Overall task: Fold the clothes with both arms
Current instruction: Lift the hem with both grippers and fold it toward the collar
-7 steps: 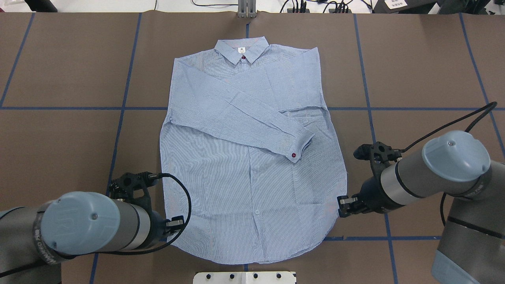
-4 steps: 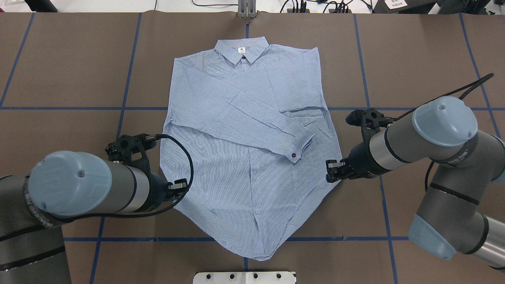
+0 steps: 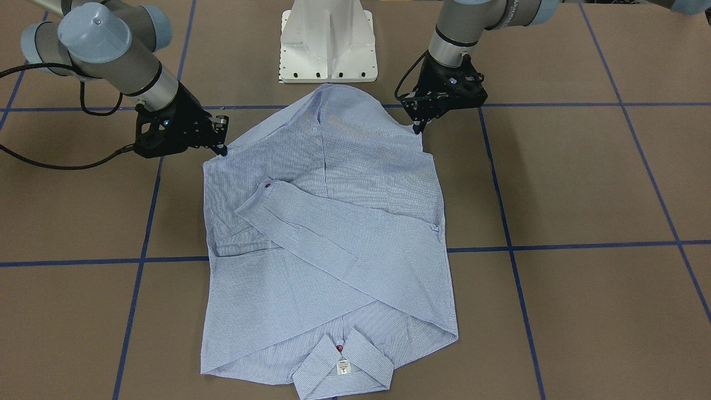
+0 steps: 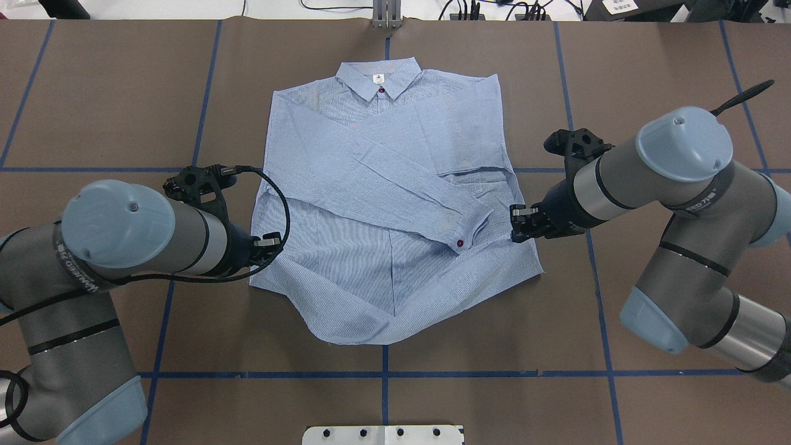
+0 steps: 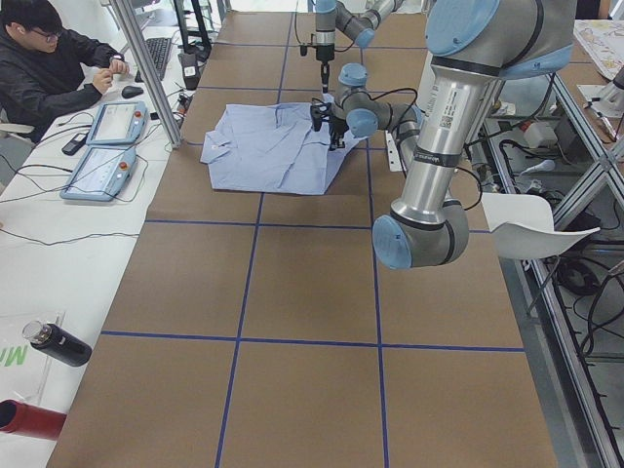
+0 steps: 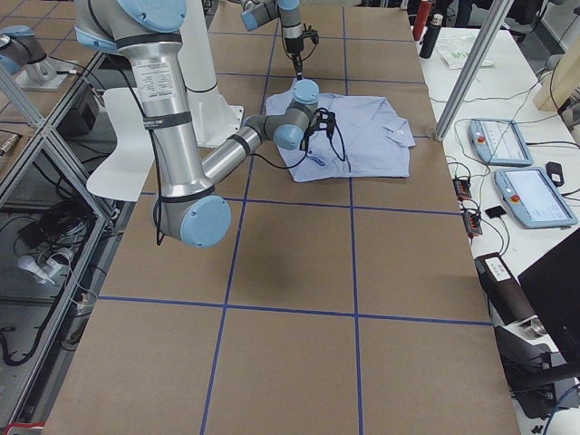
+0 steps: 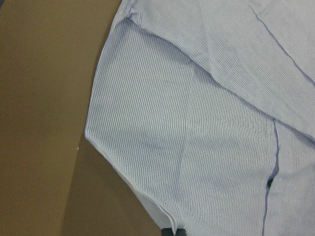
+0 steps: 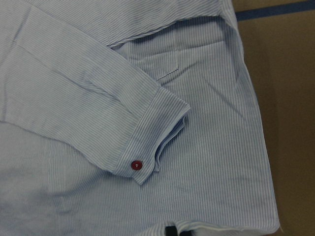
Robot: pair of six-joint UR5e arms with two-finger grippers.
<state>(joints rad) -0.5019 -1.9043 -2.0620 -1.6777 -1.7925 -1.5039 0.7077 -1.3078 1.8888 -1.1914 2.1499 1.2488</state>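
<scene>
Our left jaws are closed on one lifted hem corner of the pinstriped shirt (image 4: 346, 142), which lies on the brown surface (image 4: 93, 93), sleeves (image 4: 383, 185) crossed. Our right jaws grip the opposite corner. We should carry both corners evenly towards the collar (image 4: 378, 77).

The brown worktop (image 4: 93, 93) is marked into big squares by blue tape lines (image 4: 383, 374). Ahead of the left tool (image 4: 276, 242) and right tool (image 4: 514, 224), past the far edge, runs a white bench (image 5: 39, 244) with two pendants (image 5: 97, 174), loose cables and a person (image 5: 49, 68) seated in a dark jacket. Far out on the left tool's side, a dark bottle (image 5: 57, 343) and a red bottle (image 5: 29, 419) stand on that bench.
</scene>
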